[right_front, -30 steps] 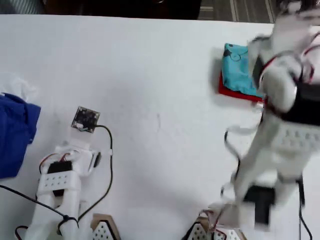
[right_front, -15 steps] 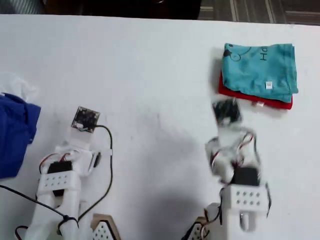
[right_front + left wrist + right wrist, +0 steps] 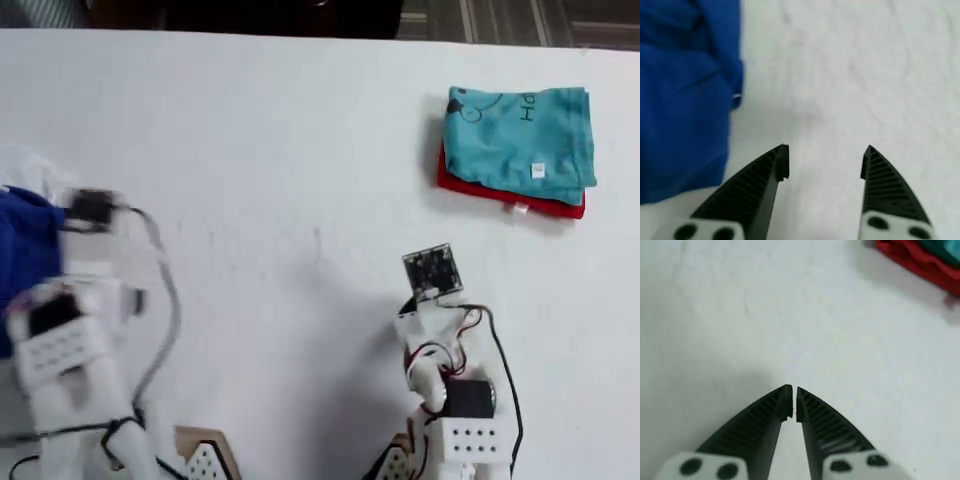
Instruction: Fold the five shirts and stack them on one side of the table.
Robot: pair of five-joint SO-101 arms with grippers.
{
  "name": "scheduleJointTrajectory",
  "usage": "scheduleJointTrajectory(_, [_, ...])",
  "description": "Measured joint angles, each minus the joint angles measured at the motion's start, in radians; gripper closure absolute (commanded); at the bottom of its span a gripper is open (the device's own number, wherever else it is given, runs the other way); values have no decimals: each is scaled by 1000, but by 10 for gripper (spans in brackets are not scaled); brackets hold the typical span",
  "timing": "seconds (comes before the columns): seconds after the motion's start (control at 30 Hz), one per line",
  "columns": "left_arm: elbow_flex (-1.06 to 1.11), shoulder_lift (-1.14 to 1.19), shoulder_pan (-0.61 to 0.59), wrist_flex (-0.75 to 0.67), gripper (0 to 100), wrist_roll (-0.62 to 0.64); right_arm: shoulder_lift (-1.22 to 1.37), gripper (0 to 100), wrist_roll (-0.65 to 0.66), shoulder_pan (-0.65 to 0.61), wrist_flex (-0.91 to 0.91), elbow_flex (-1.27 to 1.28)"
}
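A folded teal shirt (image 3: 520, 135) lies on a folded red shirt (image 3: 510, 200) at the table's far right. An unfolded blue shirt (image 3: 25, 250) lies at the left edge. The left arm (image 3: 60, 330) stands beside it. My left gripper (image 3: 825, 160) is open over bare table, with the blue shirt (image 3: 685, 100) just to one side of its fingers. The right arm (image 3: 445, 340) sits at the front, short of the stack. My right gripper (image 3: 792, 402) is shut on nothing above the table, and the red shirt (image 3: 920, 265) lies farther off with the teal shirt's edge (image 3: 951, 249) above it.
The white table (image 3: 300, 150) is bare across its middle and back. Something pale and crumpled (image 3: 30, 170) lies just behind the blue shirt. Arm bases and cables (image 3: 205, 460) crowd the front edge.
The right arm has drawn back from the teal and red stack to the front of the table. The left arm has swung left to the blue shirt.
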Motion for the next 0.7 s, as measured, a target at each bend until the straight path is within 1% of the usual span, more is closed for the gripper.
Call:
scheduleJointTrajectory(0.07, [-169, 3, -97, 133, 745, -37, -23, 977, 3, -28, 14, 0])
scheduleJointTrajectory(0.13, [-321, 32, -170, 210, 745, -92, -38, 977, 34, -37, 25, 2])
scheduleJointTrajectory(0.23, [-486, 147, -245, 258, 745, -152, -41, 977, 52, -54, 37, 2])
scheduleJointTrajectory(0.3, [-572, 265, -287, 282, 745, -155, -41, 977, 55, -55, 37, 2])
scheduleJointTrajectory(0.4, [-712, 479, -310, 344, 744, -153, -41, 977, 60, -55, 37, 3])
scheduleJointTrajectory(0.47, [-822, 629, -328, 384, 744, -124, -41, 977, 61, -55, 37, 3])
scheduleJointTrajectory(0.7, [-1237, 1085, -344, 454, 744, -94, -41, 977, 63, -57, 37, 3])
